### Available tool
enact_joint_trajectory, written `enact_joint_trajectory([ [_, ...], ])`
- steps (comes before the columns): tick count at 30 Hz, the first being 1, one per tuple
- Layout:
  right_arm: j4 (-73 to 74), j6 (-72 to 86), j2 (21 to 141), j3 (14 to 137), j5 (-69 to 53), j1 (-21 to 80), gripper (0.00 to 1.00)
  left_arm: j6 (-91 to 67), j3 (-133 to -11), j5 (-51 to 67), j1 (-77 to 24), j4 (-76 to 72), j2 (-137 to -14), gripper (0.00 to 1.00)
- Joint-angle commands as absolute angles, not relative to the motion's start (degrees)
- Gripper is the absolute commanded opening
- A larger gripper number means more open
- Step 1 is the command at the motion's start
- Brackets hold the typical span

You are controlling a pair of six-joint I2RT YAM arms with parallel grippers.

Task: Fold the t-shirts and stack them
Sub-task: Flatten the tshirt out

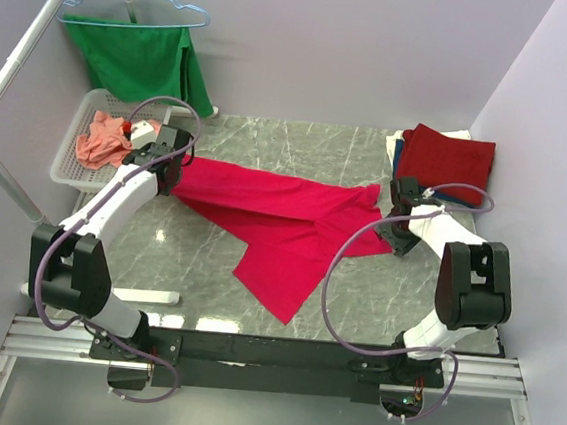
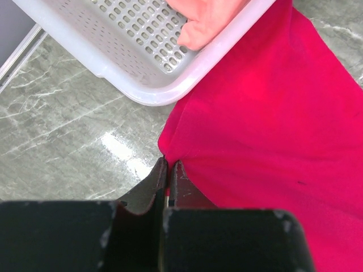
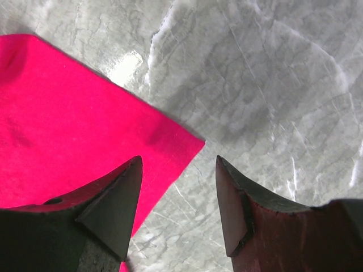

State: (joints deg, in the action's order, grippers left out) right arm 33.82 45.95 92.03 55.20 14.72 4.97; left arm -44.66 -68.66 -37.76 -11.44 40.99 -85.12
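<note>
So the bright pinkish-red cloth t-shirt (image 1: 282, 222) is lying mostly flat across the grey marble-pattern table (image 1: 271, 136), stretched out between the two arms with one flap trailing toward the near edge. The left gripper (image 1: 170, 166) is at the shirt's left end, and in its wrist view the left gripper (image 2: 168, 164) has its jaws pressed together right on the hem of the shirt (image 2: 272, 113). The fabric bunches into a little point where the fingers pinch it. Just beside that is the corner of the white perforated plastic basket (image 2: 113, 45), with a crumpled salmon-orange t-shirt (image 2: 210, 17) inside; from above you can see the basket (image 1: 68, 157) sits at the table's left side, the orange shirt (image 1: 98, 139) piled in it. The right gripper (image 1: 397, 215) is at the shirt's right end, jaws wide apart. In its own camera, the right gripper (image 3: 178, 164) has the shirt's corner (image 3: 85, 124) reaching into the gap: one finger over the cloth, the other over bare marble, not clamped on anything. A folded dark red t-shirt (image 1: 447, 158) lies at the far right.
</note>
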Motion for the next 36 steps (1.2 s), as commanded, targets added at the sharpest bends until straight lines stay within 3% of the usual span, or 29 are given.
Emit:
enact_joint_trajectory([
  [1,31.3,45.35,94.04,55.81,13.19,3.34,0.6,-44.38,-69.52,-39.02,-10.99,40.6,-84.9,0.01],
  [11,30.06,43.68,98.17,56.42,10.02,1.76,0.47,-43.95,-70.22,-39.37,-10.81,41.13,-84.73,0.01],
  [14,30.41,42.98,99.4,57.3,8.09,1.67,0.35,-43.77,-70.75,-39.37,-10.72,41.31,-84.64,0.01],
  [17,30.58,42.54,99.93,57.83,6.77,1.67,0.11,-43.86,-70.93,-39.2,-10.72,41.48,-84.46,0.01],
  [20,30.76,42.19,99.85,57.92,6.33,1.76,0.0,-43.86,-70.84,-39.2,-10.72,41.57,-84.2,0.01],
  [27,31.99,41.4,94.76,58.88,6.68,1.67,0.0,-43.51,-71.01,-38.85,-10.72,41.92,-83.23,0.01],
  [36,38.05,37.71,77.37,69.33,8.09,1.67,0.0,-39.56,-77.07,-37.09,-10.72,42.63,-80.95,0.01],
])
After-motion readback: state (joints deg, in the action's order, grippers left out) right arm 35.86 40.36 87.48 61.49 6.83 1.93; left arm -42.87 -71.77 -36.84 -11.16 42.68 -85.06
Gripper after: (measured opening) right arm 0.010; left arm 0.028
